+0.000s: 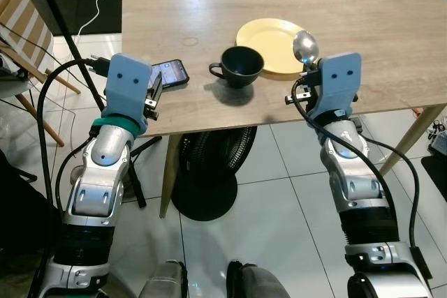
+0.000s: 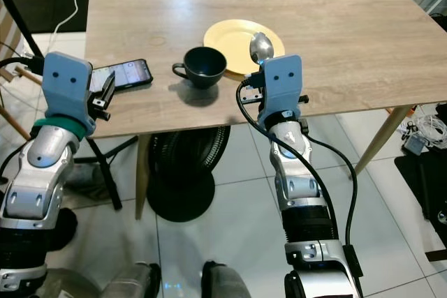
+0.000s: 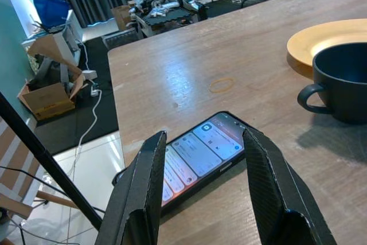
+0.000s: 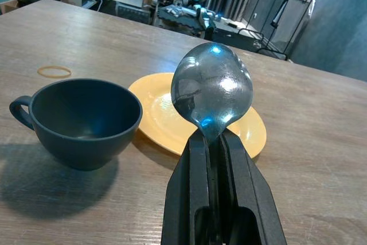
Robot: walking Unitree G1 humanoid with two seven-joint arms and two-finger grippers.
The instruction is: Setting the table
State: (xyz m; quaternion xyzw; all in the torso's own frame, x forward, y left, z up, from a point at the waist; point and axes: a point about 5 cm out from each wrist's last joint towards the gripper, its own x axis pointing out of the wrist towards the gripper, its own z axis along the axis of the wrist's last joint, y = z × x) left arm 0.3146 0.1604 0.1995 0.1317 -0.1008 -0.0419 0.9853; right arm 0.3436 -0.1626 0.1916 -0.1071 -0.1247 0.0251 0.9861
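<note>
Left eye view: right pincer [image 1: 304, 69] clamps spoon [image 1: 305, 46] about level, bowl forward, over counter's [image 1: 391, 54] near edge; yellow plate [image 1: 269, 45] just beyond, cup [image 1: 237, 65] to its left.

Left wrist view: left pincer [image 3: 205, 167] open, straddling phone [image 3: 198, 156].

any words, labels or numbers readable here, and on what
Phone screen, lit, lying on the table before the open left end effector: rows of text, too small and blurred to read.
Cup, plate and the spoon held in the right end effector: no text.
</note>
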